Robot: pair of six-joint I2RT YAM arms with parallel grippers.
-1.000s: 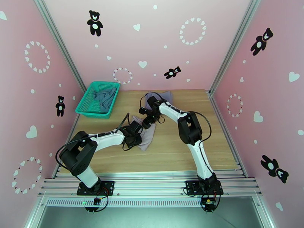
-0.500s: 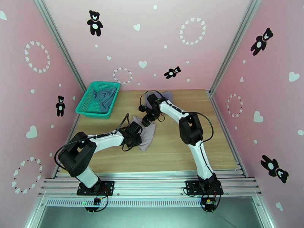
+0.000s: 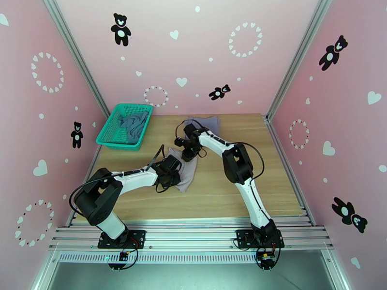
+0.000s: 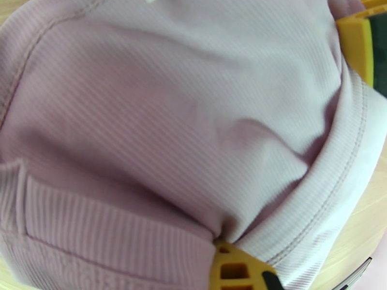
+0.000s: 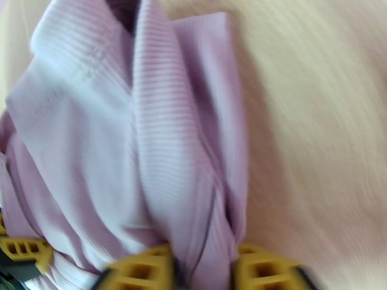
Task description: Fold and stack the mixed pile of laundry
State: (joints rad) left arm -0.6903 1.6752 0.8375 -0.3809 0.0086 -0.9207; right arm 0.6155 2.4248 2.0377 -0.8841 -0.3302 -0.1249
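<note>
Currently the left tool (image 3: 170, 172) is clamped on the mauve garment (image 3: 188, 174) on the bench (image 3: 227, 189), and the right tool (image 3: 189, 153) is clamped on its far edge.

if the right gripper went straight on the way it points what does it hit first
The pale mauve garment: the right gripper is shut on a fold of it, with more bunched cloth directly ahead. The wooden table likely lies beneath, though depth is unclear.

garment (image 3: 188, 173) on table (image 3: 217, 189), basket (image 3: 107, 125) far-left
</note>
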